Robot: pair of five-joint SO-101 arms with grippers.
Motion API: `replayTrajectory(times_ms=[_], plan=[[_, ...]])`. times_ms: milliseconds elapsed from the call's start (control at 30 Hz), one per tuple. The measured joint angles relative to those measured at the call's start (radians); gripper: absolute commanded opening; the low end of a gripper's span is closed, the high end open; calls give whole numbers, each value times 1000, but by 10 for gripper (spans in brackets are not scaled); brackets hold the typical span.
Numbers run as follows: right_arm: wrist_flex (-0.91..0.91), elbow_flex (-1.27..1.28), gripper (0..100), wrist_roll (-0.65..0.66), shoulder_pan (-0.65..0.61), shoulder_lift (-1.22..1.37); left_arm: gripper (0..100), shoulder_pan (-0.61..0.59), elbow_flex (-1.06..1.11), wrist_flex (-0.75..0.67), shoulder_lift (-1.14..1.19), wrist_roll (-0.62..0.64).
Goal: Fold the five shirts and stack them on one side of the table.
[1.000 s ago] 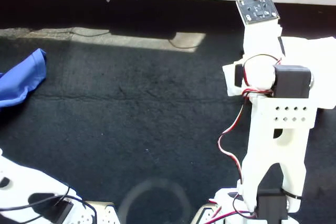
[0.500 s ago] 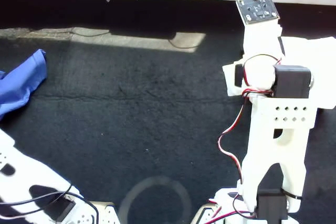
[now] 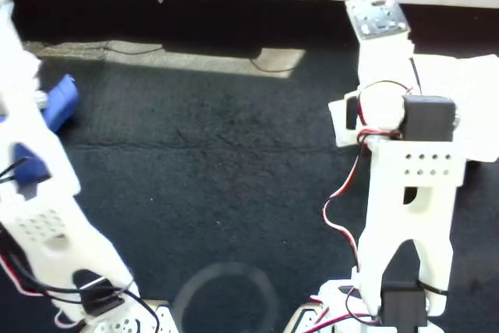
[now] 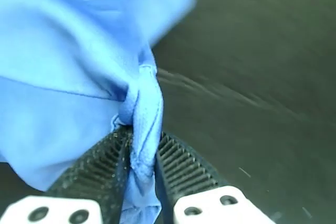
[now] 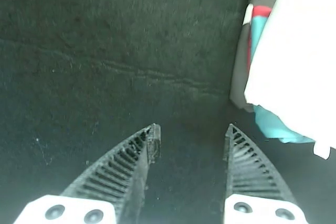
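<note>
Over the left edge of the dark felt surface, left jaws pinch a bunched fold of the thin blue fabric shirt, which looks limp, light and slippery, so better gripped at a seam or corner; right jaws spread near the folded white-and-teal stack.

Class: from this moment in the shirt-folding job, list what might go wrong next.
The left gripper pinches only a thin bunched fold of the crumpled blue fabric shirt; it may slip out.
The open right gripper hangs near the folded white and teal shirt stack and might nudge it.
</note>
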Motion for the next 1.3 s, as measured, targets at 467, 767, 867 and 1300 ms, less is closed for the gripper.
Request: replayTrajectory(times_ms=[467, 767, 867, 1300], plan=[[-5, 100, 201, 0, 0, 0, 67, 825, 439, -64, -677, 181], [-6, 101, 201, 0, -3, 0, 198, 825, 454, -98, -660, 181], [-6, 101, 201, 0, -3, 0, 195, 724, 454, -98, -660, 181], [-43, 104, 201, 0, -34, 0, 200, 20, 612, -387, -345, -3]])
